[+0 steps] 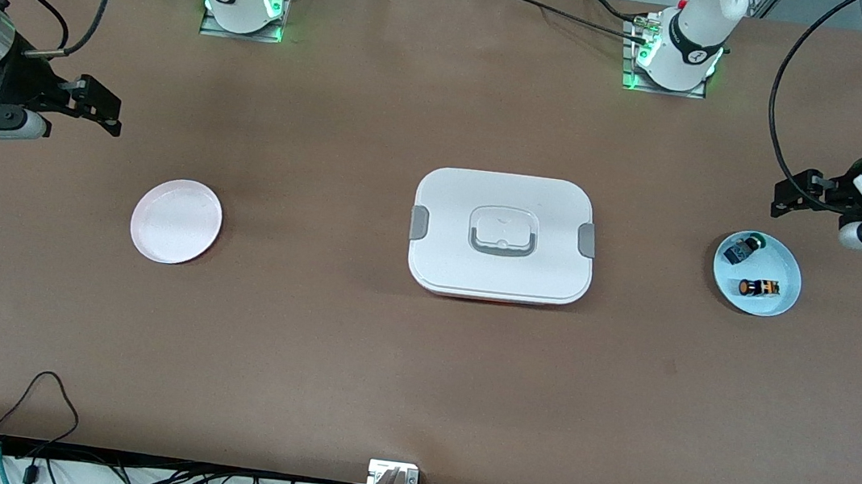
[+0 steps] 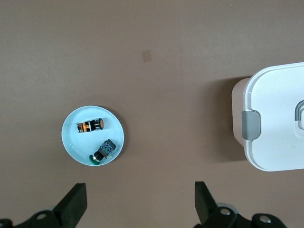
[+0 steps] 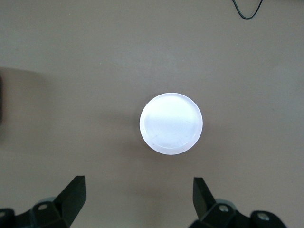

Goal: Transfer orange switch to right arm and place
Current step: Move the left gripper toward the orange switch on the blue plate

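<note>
The orange switch [image 1: 760, 288] lies on its side on a light blue plate [image 1: 784, 262] toward the left arm's end of the table. It also shows in the left wrist view [image 2: 90, 126] on that plate [image 2: 75, 141]. My left gripper [image 1: 797, 194] hangs open and empty above the table beside the blue plate; its open fingers show in its own view [image 2: 141, 204]. My right gripper [image 1: 101, 107] is open and empty above the table near a white plate [image 1: 176, 220], toward the right arm's end. Its wrist view shows that plate [image 3: 171, 123] bare between the fingers [image 3: 139, 199].
A small blue-black part with a green cap [image 1: 745, 249] shares the blue plate, also seen in the left wrist view [image 2: 103, 151]. A white lidded box with grey clips [image 1: 502, 236] sits at the table's middle. Cables run along the table's front edge.
</note>
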Robot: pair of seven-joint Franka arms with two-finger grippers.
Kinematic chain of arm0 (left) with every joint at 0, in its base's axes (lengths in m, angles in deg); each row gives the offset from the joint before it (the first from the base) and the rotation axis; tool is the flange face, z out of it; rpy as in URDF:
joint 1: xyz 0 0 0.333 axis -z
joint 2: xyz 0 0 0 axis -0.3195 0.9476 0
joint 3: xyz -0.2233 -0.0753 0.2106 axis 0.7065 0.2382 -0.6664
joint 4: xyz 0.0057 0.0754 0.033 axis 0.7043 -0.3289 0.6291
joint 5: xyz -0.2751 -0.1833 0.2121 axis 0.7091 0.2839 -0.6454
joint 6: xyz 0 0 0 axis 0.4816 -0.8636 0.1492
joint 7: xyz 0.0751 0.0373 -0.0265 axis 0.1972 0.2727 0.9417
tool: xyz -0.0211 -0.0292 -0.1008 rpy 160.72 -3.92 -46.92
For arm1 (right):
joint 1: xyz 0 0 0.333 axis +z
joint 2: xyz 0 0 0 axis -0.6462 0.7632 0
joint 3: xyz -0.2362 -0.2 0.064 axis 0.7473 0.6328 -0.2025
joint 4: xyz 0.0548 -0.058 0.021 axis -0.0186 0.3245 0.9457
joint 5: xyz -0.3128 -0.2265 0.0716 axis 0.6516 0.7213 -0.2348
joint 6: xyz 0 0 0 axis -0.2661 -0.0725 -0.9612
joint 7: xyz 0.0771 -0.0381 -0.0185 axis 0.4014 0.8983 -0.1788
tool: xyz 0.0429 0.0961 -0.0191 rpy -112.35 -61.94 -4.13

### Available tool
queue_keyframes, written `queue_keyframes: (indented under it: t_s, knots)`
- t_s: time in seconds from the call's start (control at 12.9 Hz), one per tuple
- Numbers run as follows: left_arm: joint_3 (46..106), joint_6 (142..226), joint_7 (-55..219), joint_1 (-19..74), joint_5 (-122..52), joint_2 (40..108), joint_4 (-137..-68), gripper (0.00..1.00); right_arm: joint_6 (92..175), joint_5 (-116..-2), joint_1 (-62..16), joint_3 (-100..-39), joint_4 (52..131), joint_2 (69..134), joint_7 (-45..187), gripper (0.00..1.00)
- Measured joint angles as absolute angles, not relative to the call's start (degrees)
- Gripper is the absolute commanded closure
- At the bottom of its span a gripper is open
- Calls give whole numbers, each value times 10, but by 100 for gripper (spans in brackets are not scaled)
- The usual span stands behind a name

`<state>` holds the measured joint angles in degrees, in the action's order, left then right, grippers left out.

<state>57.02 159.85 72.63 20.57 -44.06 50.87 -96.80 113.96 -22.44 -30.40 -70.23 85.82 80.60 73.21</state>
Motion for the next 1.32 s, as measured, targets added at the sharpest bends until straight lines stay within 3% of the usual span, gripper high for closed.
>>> queue_keyframes:
  t_s: [1.01,1.32]
  knots:
    - [570,1580,729,208,-441,519,-966,0,1140,-224,-304,-702,858,806,732,0]
    - [566,1508,736,196,-442,543,-975,0,1140,-224,-304,-702,858,806,732,0]
